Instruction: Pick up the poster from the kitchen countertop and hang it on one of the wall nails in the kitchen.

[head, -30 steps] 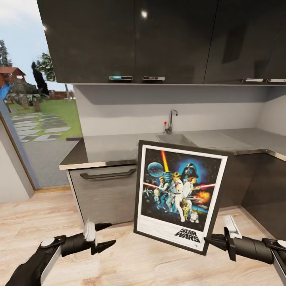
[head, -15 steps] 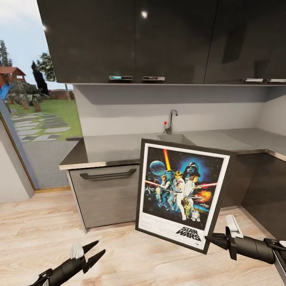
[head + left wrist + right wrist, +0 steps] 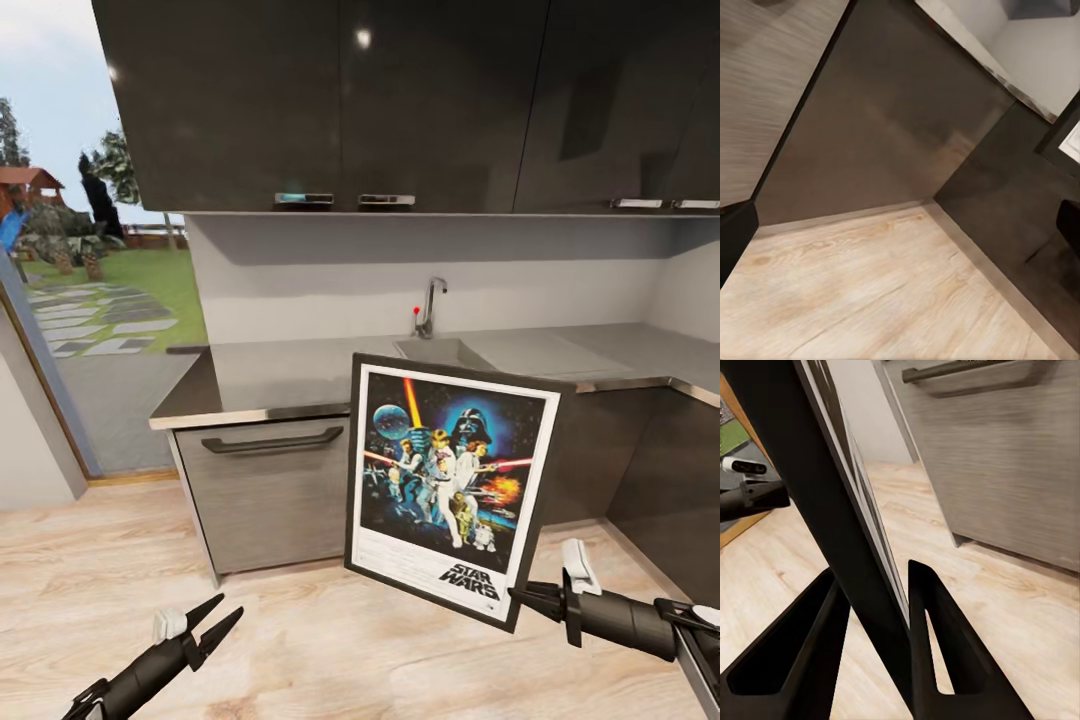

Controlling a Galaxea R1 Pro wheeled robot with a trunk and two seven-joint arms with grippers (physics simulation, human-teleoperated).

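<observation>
Poster in my right gripper, off the countertop.

I hold the poster upright and clear of the kitchen countertop, artwork facing me, ready to carry; my right gripper is clamped on its lower corner, a finger either side of the frame. My left gripper hangs low, wide open, empty.

Even, soft daylight fills the head view, brightest from the open garden side at nine o'clock, while the glossy upper cabinets at twelve o'clock carry small white glare spots and a dim shadow band lies under them on the wall. The countertop reflects pale light. Both wrist views look slightly soft.
</observation>
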